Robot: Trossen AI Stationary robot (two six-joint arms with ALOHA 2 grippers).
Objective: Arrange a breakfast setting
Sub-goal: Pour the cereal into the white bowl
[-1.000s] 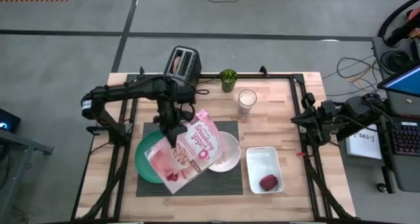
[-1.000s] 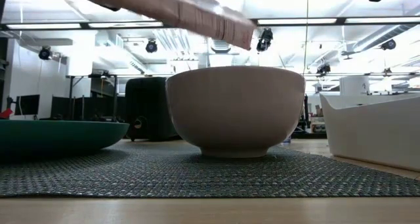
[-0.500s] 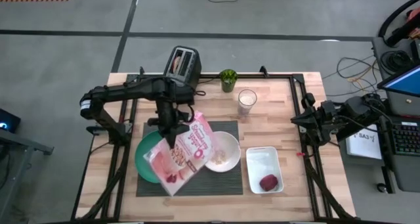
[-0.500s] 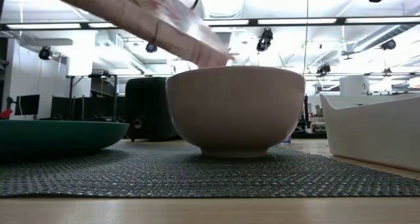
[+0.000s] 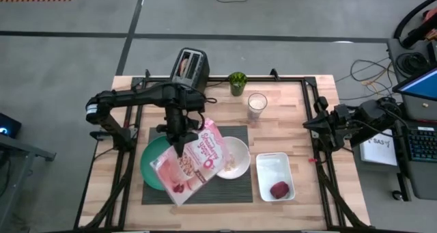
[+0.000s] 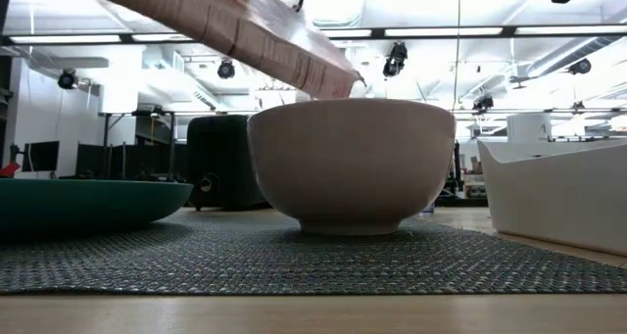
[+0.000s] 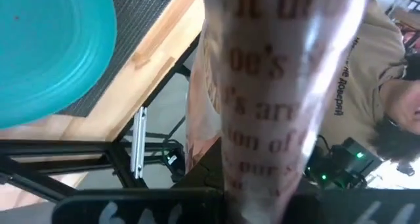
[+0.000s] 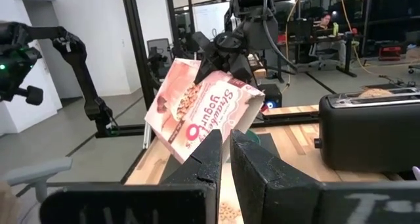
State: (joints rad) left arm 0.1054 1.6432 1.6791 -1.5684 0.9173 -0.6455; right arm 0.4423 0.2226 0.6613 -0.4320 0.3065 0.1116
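The table (image 5: 300, 117) is a pale wooden top with visible plank grain, framed by black metal rails, standing on a grey floor crossed by dark seams and loose cables. Beyond it the low view shows a bright workshop with strip lights and dark equipment; in the right wrist view a person (image 8: 324, 22) sits at a far desk.

The left gripper (image 5: 179, 139) hangs above the table's middle, clamped on the pink cereal box (image 5: 190, 162), a flat glossy carton tilted with its lower corner over the white bowl (image 5: 231, 158). That smooth, round, deep bowl sits just below and to the right of the gripper, holding pale cereal. Directly beneath the gripper lies the dark ribbed placemat (image 5: 232, 192), a woven rectangle, carrying the round green plate (image 5: 151, 168), glossy and shallow, mostly under the box.

Further right stands the white rectangular dish (image 5: 273, 170) with rounded corners and a dark red item (image 5: 279, 190) inside. Behind the gripper are the black toaster (image 5: 189, 66), boxy and matte, a small green plant (image 5: 237, 83), and the milk glass (image 5: 257, 105).

The right gripper (image 8: 225, 145) waits at the table's right edge, fingers nearly closed on nothing.
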